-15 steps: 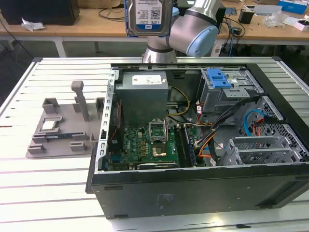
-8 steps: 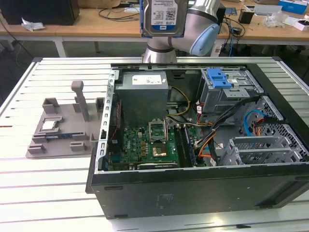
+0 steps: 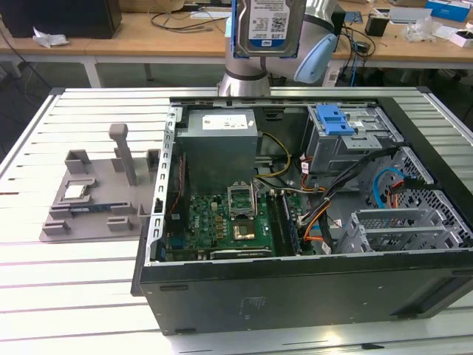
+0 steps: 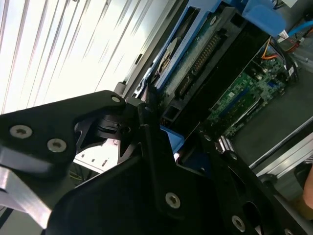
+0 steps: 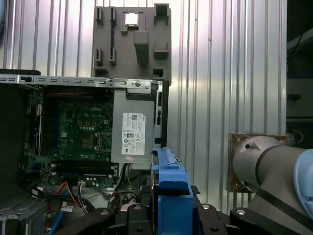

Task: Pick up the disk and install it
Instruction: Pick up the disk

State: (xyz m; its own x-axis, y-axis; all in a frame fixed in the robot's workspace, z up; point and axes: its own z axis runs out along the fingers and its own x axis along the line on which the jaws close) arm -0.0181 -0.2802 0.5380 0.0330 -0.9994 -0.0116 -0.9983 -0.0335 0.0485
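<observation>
The disk (image 3: 266,26), silver with a white-and-blue label and a blue caddy frame, hangs high above the far side of the open computer case (image 3: 295,288), label facing the exterior camera. The first wrist view looks down the disk's blue caddy edge (image 5: 169,188), which sits between my black gripper's (image 5: 168,215) two fingers. In the second wrist view the disk's green circuit side (image 4: 195,63) runs away from the gripper (image 4: 161,142), which is shut on it. Below, toward the exterior view's right, stands the grey drive cage (image 3: 347,144) with a blue bracket (image 3: 334,120) on top.
Inside the case are the grey power-supply box (image 3: 219,140), the motherboard (image 3: 222,218) and loose cables (image 3: 325,214). A grey fixture tray (image 3: 96,196) lies on the slatted table at the exterior view's left. Cluttered wooden benches stand behind.
</observation>
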